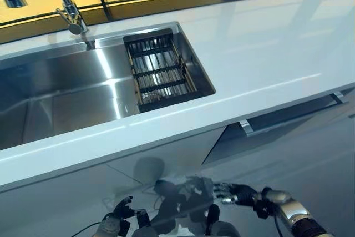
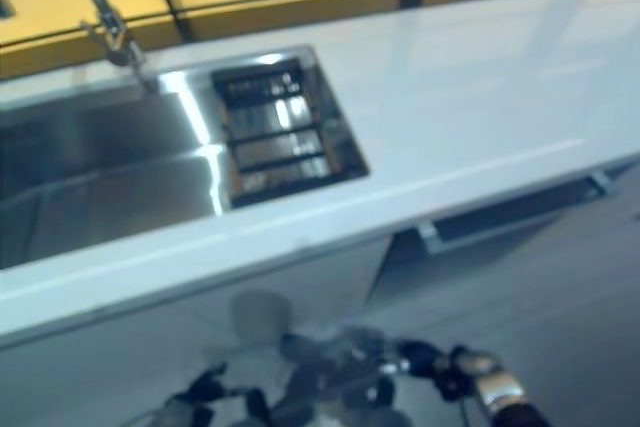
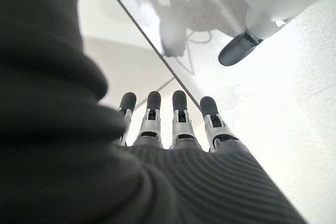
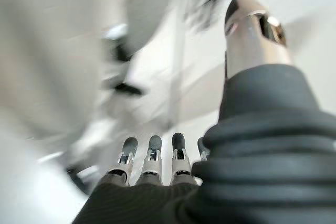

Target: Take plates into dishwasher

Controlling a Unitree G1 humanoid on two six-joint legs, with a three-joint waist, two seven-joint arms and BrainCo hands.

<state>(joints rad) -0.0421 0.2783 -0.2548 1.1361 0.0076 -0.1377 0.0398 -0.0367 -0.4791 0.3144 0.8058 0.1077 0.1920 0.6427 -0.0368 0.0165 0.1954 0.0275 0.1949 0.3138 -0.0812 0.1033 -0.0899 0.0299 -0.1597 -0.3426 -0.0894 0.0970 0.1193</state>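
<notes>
Plates show in no view: the stainless steel sink at ten o'clock holds only a dark wire rack. Both hands hang empty below the white countertop, left hand and right hand with fingers straight and slightly apart. Judged an opening step; next comes finding the plates and the silver bar handle at three o'clock, likely the dishwasher's.

The sink and tap are cut off by the left-eye view's edge, the left robot hand is clipped at the bottom, and the right-eye view is blurred throughout.

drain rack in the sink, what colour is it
Black, with dark bars over the shiny steel sink. The drain rack shows best in the left eye view.
</notes>
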